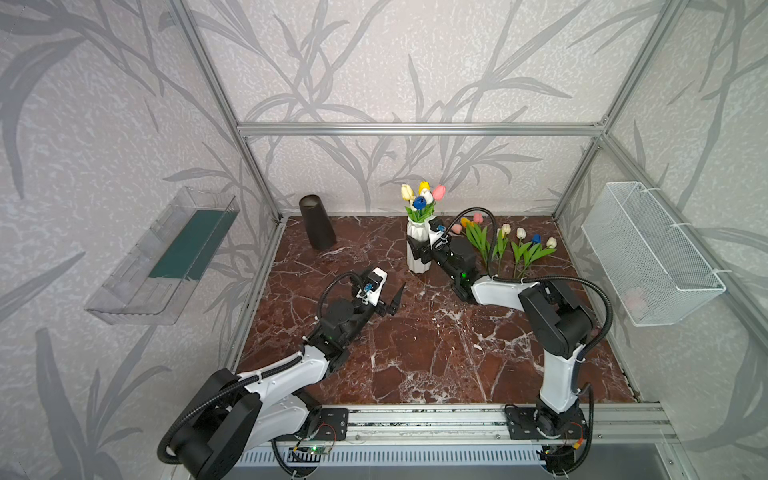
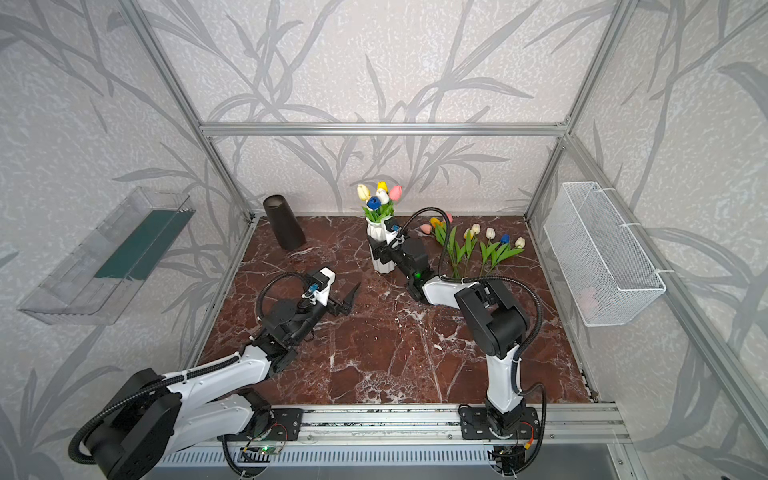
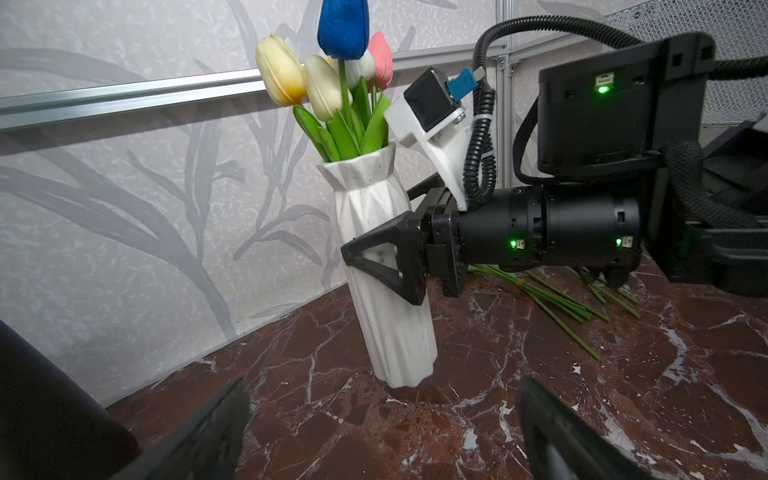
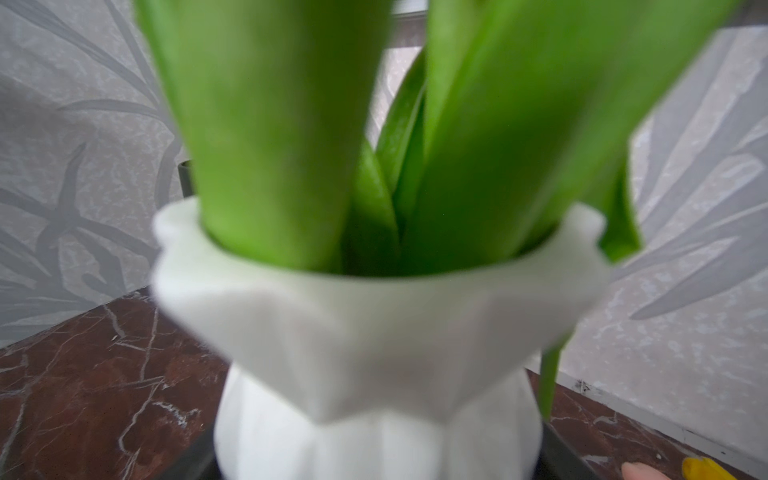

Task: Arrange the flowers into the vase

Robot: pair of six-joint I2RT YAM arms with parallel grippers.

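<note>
Clamping the vase (image 3: pixel 390 332) in our right claw (image 3: pixel 374 232), left claw (image 1: pixel 392 302) gaping empty, we could tip it by tugging sideways.

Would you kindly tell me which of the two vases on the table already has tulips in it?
The white faceted vase, mid-table at the back: tulip heads rise from its mouth. The black vase, back left, shows none.

Red marble tabletop (image 1: pixel 415 353), white vase (image 1: pixel 417 254), black vase (image 1: pixel 318 226), loose tulips (image 1: pixel 523 251)
</note>
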